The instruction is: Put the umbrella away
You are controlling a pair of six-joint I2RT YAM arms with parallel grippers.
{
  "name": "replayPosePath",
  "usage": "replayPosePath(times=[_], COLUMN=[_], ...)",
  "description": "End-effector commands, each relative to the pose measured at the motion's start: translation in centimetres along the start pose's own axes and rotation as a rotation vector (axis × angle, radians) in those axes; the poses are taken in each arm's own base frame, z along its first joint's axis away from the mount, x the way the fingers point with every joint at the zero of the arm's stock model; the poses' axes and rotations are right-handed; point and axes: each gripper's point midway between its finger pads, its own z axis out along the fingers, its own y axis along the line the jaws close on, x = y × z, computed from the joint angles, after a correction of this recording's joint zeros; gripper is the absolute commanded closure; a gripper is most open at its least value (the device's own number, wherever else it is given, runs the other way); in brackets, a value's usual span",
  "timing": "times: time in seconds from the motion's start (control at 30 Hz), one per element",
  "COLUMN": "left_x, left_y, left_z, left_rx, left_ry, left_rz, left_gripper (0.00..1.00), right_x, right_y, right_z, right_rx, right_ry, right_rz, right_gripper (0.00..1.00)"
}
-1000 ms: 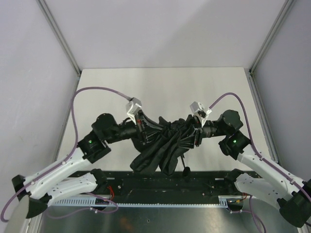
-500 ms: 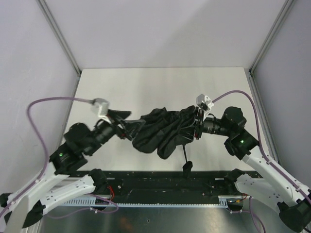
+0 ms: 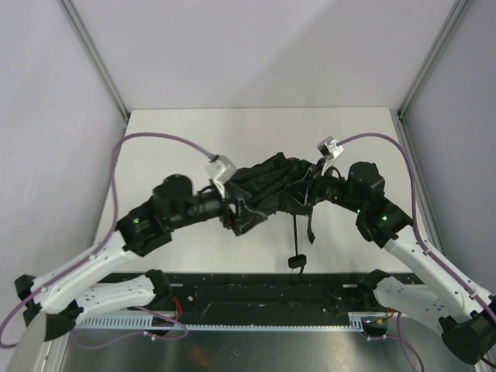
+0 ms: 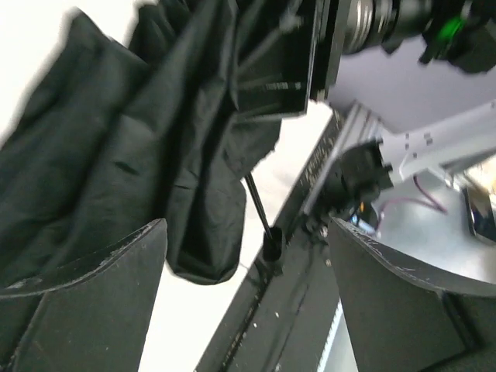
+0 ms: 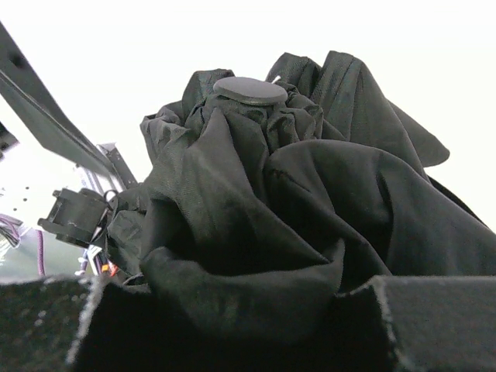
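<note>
Left jaws back at the one umbrella, spread | right jaws pinching it

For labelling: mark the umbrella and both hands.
umbrella (image 5: 310, 201): right wrist view, on canopy fabric.
left hand (image 4: 246, 232): left wrist view, midway between open fingertips.
right hand (image 3: 308, 194): top view, between fingertips gripping canopy.
</note>
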Motion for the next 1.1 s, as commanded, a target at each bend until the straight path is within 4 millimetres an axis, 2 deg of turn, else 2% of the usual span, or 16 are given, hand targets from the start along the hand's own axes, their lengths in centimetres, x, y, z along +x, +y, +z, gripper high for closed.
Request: replayPosePath(times=[0.0,0.17,0.33,0.43,0.53,0.6,0.63,0.7,0.77,0.8,0.93,1.07], left_x=[2.0,4.1,5.0,4.9,5.5,5.9,6.1,5.7,5.1,4.8,5.1,5.8], left_y=[-2.5,0.0,2.6,3.4,3.5,3.4,3.5,4.8,6.1,6.7,8.7,9.4], left_z=[1.6,3.7,4.3,3.7,3.7,4.0,4.1,3.6,2.8,2.3,0.9,0.0], left_rx=[0.134,0.010,-0.127,-0.177,-0.178,-0.166,-0.169,-0.245,-0.314,-0.350,-0.458,-0.488], left_ry=[0.095,0.149,0.156,0.133,0.154,0.179,0.192,0.185,0.167,0.157,0.171,0.181], left_rz=[0.007,-0.020,-0.019,-0.008,-0.005,-0.001,0.004,0.032,0.068,0.084,0.128,0.134], left_gripper=[0.12,0.18,0.34,0.24,0.23,0.31,0.39,0.61,0.88,0.94,1.00,1.00], right_x=[-4.5,-4.3,-4.6,-4.6,-4.8,-5.0,-5.0,-4.7,-4.0,-3.8,-3.5,-4.1], right_y=[2.0,2.5,3.4,3.5,3.9,4.4,4.8,5.4,6.0,6.3,8.1,9.4], right_z=[-0.7,-1.2,-1.9,-2.2,-2.3,-2.4,-2.5,-2.7,-3.1,-3.4,-4.9,-5.9], right_rx=[-0.040,-0.061,-0.096,-0.098,-0.117,-0.146,-0.165,-0.210,-0.259,-0.285,-0.425,-0.513], right_ry=[-0.122,-0.113,-0.122,-0.123,-0.125,-0.131,-0.131,-0.115,-0.087,-0.075,-0.050,-0.055], right_rz=[-0.018,-0.022,-0.036,-0.044,-0.041,-0.043,-0.050,-0.083,-0.118,-0.130,-0.150,-0.139], right_gripper=[1.00,1.00,1.00,1.00,1.00,1.00,1.00,1.00,1.00,1.00,1.00,1.00])
